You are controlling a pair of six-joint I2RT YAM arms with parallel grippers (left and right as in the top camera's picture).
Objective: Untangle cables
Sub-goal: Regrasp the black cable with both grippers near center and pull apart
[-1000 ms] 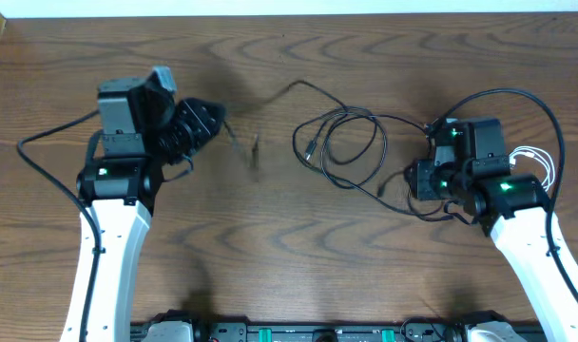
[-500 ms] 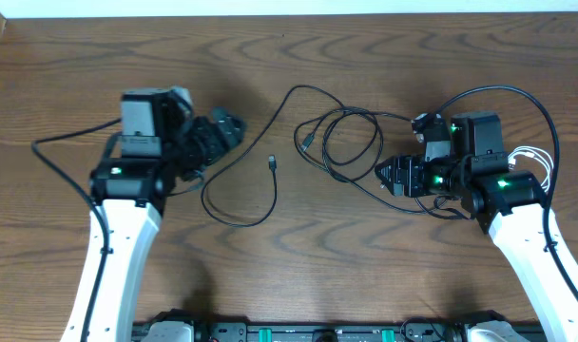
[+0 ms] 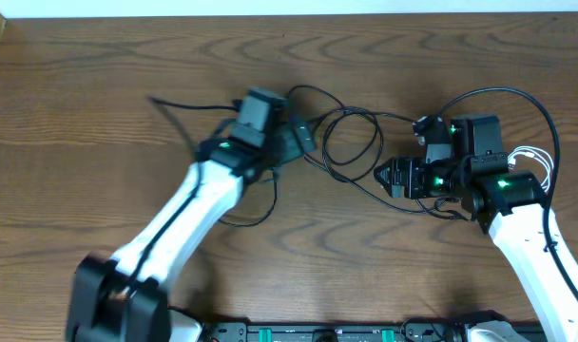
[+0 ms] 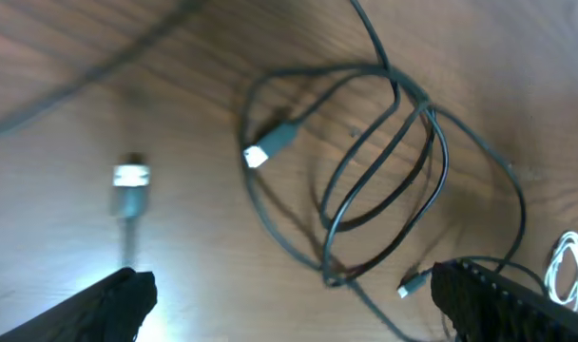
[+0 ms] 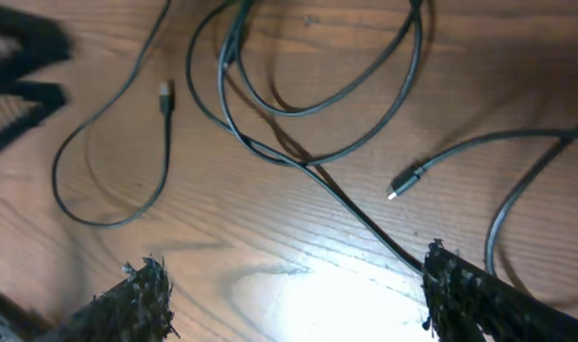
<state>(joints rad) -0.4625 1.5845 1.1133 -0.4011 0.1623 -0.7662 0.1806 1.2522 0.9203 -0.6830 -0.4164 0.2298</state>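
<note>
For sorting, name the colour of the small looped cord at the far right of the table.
The cord is white, clearest in the left wrist view.

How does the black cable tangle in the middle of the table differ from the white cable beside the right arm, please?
The black cable tangle is dark and spreads in wide, overlapping loops mid-table; the white cable is pale, gathered in smaller loops at the right edge, partly hidden by the right arm. Both are thin cords lying on the table.
</note>
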